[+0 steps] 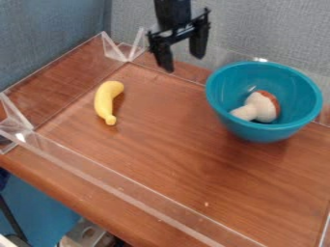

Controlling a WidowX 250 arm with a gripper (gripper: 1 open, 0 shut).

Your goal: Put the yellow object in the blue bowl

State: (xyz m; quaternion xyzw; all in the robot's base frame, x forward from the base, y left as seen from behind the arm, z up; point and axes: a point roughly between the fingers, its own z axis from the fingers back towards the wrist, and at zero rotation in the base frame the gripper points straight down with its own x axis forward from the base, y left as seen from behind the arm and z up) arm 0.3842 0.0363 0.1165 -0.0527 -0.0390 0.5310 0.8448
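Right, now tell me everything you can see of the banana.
The banana is small, yellow and gently curved, smooth and plastic-looking, with a narrow tip at the near end. It lies on its own on the brown wooden tabletop, left of the blue bowl in the picture, roughly lengthwise. The pincer isn't touching it.

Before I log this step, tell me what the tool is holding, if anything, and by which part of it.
Nothing is held: the black tool hangs open, away from the curved yellow banana.

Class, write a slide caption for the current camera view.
Robot fingers hang open above the table, between a banana and a blue bowl.
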